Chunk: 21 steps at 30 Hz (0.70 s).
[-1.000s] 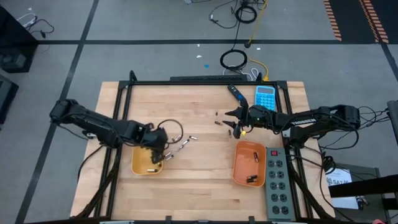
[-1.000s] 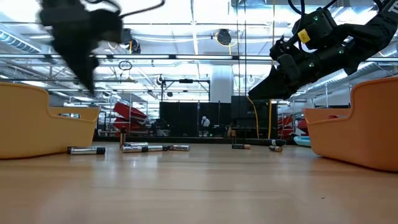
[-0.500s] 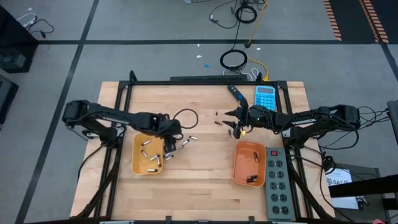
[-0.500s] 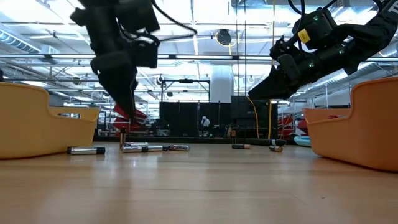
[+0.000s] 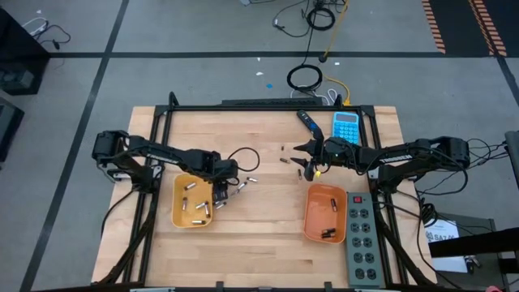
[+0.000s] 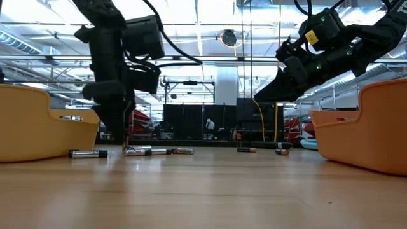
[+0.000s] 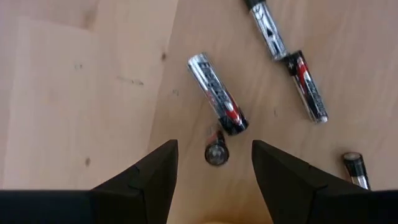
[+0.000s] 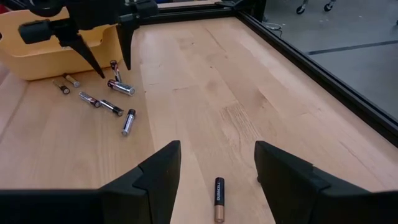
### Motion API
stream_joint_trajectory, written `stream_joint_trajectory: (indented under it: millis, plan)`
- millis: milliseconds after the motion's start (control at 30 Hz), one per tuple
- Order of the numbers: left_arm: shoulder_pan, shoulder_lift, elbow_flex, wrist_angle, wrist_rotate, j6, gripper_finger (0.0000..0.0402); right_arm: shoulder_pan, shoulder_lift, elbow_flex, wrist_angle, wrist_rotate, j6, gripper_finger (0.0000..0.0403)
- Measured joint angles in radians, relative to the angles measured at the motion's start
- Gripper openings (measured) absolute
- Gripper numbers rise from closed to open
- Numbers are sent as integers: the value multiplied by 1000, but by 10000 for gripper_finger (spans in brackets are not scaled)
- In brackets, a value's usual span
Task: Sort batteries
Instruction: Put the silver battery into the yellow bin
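The left end effector [image 5: 220, 183] has swung from above the yellow tray [image 5: 179, 212] out past its 3 o'clock rim and now hangs over the loose batteries [image 5: 240, 186] just beside it. Its fingers [image 7: 149, 177] stand well apart and hold nothing. Between them an upright battery [image 7: 216, 153] stands on end, touching a larger silvery battery [image 7: 217, 101] lying flat. That points to a drop into the tray being finished and a fresh pick starting.

The right end effector [image 5: 306, 162] has not moved. It hovers at about 1 o'clock of the table [image 5: 259, 235], empty, fingers spread above a dark gold-tipped battery [image 8: 219, 198]. The orange tray [image 5: 309, 223] lies at its 6 o'clock.

The tray wall sits close beside the left pick, so room is tight there. Bare wood opens toward 6 o'clock, and the arms are well apart.
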Motion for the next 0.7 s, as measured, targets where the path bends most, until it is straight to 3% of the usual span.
stream_joint_trajectory:
  millis: [333,467,633,700]
  plan:
    - [0,1,0,22,-9,20,200,0,0,0,-5,0,4,196]
    - [0,1,0,22,-13,32,148,0,0,0,-6,0,4,196]
    - [-1,1,1,25,-26,57,37,0,0,0,-6,0,4,196]
    - [-1,1,1,25,-27,61,34,0,0,0,-6,0,4,196]
